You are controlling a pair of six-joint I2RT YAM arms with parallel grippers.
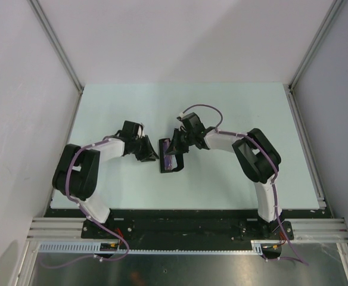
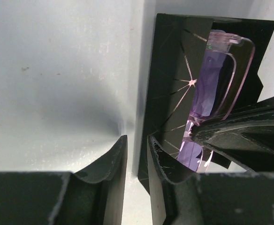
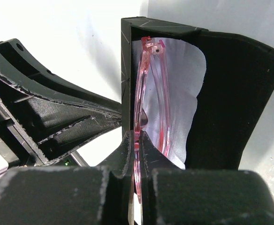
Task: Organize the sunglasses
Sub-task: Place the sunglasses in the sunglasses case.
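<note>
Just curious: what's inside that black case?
The pink sunglasses, pinched by the right claw, with a pale cloth behind them. What lies under the cloth is covered.

We see sunglasses [image 3: 151, 93]: translucent pink frame, purple-tinted lenses. Case [image 3: 231, 93], right side of left wrist view: matte black, with thin pale lines meeting in star on inner face. Cloth [image 3: 186, 89] inside case: plain pale bluish white. Table [image 1: 221, 107]: pale mint green. Left arm [image 1: 80, 173], right arm [image 1: 256, 157]: black and white segments, purple cables [image 1: 201, 106]. Walls [image 1: 162, 36]: light grey.

Black case [image 1: 164, 154] on table [image 1: 233, 113], sunglasses [image 1: 173, 162] inside; left tool [image 1: 152, 154] beside it, right tool [image 1: 177, 145] over its middle.
</note>
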